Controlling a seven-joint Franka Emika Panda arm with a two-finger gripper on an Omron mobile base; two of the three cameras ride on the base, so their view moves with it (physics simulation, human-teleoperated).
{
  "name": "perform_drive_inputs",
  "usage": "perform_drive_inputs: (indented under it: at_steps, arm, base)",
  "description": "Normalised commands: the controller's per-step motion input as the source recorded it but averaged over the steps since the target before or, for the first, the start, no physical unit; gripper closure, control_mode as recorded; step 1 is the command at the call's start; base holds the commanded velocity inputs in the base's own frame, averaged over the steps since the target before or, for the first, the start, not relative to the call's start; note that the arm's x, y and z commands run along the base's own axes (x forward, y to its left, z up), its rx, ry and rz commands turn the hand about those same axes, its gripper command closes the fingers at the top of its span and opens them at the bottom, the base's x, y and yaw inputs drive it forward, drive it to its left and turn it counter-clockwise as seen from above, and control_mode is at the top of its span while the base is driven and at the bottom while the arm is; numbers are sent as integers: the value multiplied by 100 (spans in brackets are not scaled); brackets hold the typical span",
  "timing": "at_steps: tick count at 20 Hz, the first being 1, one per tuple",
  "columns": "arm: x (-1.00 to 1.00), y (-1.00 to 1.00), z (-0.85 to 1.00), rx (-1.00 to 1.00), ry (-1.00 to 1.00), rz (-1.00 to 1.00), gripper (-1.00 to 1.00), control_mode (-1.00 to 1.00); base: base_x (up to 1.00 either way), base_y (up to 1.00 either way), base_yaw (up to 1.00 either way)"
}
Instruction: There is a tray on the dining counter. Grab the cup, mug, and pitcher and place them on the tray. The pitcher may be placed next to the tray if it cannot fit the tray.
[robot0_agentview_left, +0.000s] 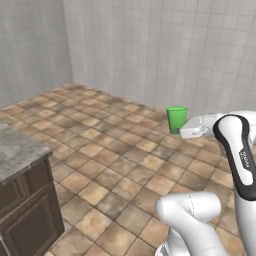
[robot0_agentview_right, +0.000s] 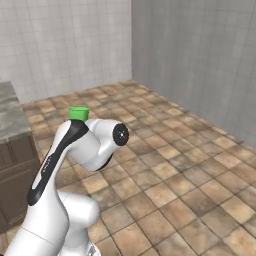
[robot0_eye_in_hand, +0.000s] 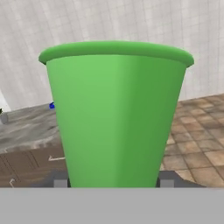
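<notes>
Cup (robot0_eye_in_hand: 116, 116) sitting upright between jaws, jaws squeezing its sides, arm carrying it high over floor. Counter (robot0_agentview_left: 15, 150) edge waiting off to side. Tip: keeping cup straight, moving slow, lowering gently onto tray before letting go.

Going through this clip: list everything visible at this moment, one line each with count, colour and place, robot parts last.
cup: one, bright green, upright between the pincer's fingers, carried above the floor.
dining counter: one, grey-beige marbled top over a dark brown base, at the left edge of both base views.
floor: one, brown terracotta tiles, across the room.
walls: two meeting in a corner, pale grey tiles, behind the floor.
pincer: one, dark tips, closed on the cup's base.
arm: one, white with dark joints, foreground.
</notes>
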Motion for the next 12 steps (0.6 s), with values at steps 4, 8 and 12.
perform_drive_inputs:
  at_steps: [4,8,12]
  arm:
    - [0,0,0,0,0,0,100,100]
    - [0,0,0,0,0,0,100,100]
    - [0,0,0,0,0,0,100,100]
  base:
    - [94,-2,13]
    - [93,0,20]
    - [87,0,31]
